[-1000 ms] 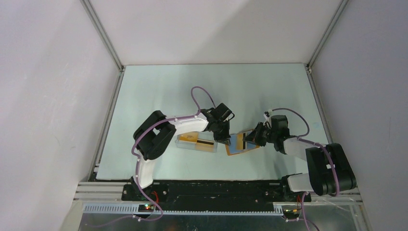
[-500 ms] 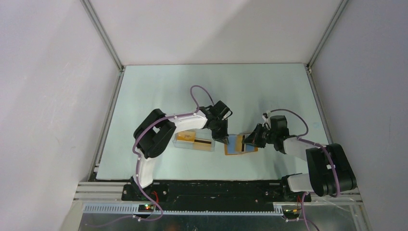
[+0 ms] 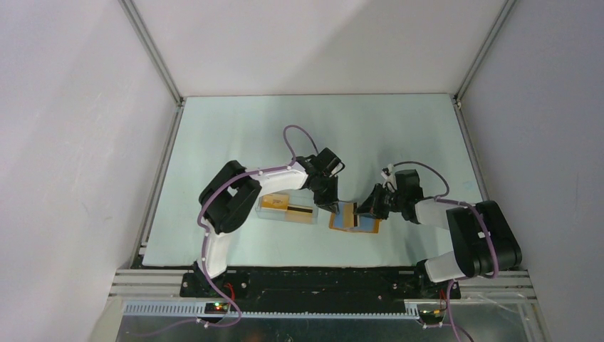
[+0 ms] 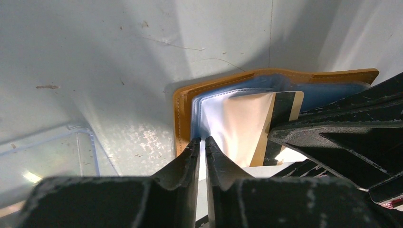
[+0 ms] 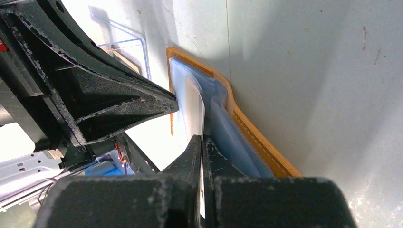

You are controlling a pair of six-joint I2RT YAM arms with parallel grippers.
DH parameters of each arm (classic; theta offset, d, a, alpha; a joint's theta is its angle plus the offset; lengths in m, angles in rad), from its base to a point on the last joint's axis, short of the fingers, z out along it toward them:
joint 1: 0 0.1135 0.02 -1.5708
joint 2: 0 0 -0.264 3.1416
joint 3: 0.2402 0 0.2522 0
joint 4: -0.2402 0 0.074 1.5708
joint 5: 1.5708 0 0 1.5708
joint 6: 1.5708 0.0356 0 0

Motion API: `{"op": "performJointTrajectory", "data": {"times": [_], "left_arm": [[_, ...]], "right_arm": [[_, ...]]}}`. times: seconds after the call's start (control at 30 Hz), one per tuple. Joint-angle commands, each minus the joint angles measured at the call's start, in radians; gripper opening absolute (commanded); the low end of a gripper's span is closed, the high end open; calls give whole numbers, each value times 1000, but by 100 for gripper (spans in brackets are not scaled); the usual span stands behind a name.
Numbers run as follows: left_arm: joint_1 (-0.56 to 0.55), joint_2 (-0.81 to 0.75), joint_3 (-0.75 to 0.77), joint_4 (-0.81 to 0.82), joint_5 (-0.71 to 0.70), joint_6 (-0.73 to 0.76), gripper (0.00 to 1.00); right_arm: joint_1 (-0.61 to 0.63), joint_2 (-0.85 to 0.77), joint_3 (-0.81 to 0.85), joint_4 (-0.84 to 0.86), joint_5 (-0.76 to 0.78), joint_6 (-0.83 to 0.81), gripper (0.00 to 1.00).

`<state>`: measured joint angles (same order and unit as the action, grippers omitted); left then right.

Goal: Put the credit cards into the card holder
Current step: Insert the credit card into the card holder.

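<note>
- The left arm [image 3: 235, 203] and right arm [image 3: 477, 239] each combine white link shells with bulky black joint housings.
- A thin purple cable [image 3: 293, 128] runs along each arm.
- The left gripper [image 4: 200, 142] has black, scuffed, wedge-shaped fingers [image 4: 183, 164].

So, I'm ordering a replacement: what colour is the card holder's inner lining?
Pale blue-grey, inside the card holder's orange-tan cover; clearest in the left wrist view.

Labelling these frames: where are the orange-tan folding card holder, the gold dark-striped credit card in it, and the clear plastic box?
Orange-tan folding card holder [image 4: 179, 118]: left wrist view, stitched outer edge.
Gold credit card with dark stripe [image 4: 284, 107]: left wrist view, on the stripe.
Clear plastic box [image 5: 140, 42]: right wrist view, corner rim.
</note>
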<state>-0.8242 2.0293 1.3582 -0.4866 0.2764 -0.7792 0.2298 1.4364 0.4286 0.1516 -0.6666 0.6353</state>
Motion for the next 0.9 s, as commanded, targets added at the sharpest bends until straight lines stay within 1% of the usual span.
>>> {"op": "performJointTrajectory", "data": {"times": [0.0,0.1,0.23,0.27,0.3,0.33,0.37,0.4,0.43,0.5,0.6,0.7,0.77,0.87], "left_arm": [[15,55,-8,-21,-93,43,16],[14,36,-38,-20,-94,17,15],[16,-17,-80,-20,-108,-22,14],[15,-26,-85,-19,-110,-34,14],[13,-42,-93,-19,-111,-39,14],[13,-47,-96,-18,-111,-48,14],[9,-54,-99,-19,-111,-53,14],[9,-55,-101,-19,-109,-60,13],[3,-56,-103,-18,-106,-63,11],[-4,-58,-105,-19,-108,-75,9],[-12,-77,-116,-20,-123,-95,10],[-11,-107,-131,-21,-162,-99,14],[-12,-129,-137,-20,-184,-92,20],[-11,-149,-143,-21,-202,-87,30]], "right_arm": [[23,26,13,-15,-28,-15,0],[33,5,13,-15,8,1,0],[57,-55,13,-43,97,29,0],[67,-65,13,-49,117,32,4],[73,-83,13,-62,128,40,12],[85,-92,13,-79,147,42,16],[92,-110,13,-89,156,49,23],[105,-121,13,-106,170,50,26],[110,-126,13,-114,175,54,31],[121,-130,14,-137,185,62,38],[131,-131,14,-164,201,68,45],[132,-128,24,-195,223,65,54],[134,-119,39,-220,232,56,59],[136,-101,59,-252,238,42,63]]}}
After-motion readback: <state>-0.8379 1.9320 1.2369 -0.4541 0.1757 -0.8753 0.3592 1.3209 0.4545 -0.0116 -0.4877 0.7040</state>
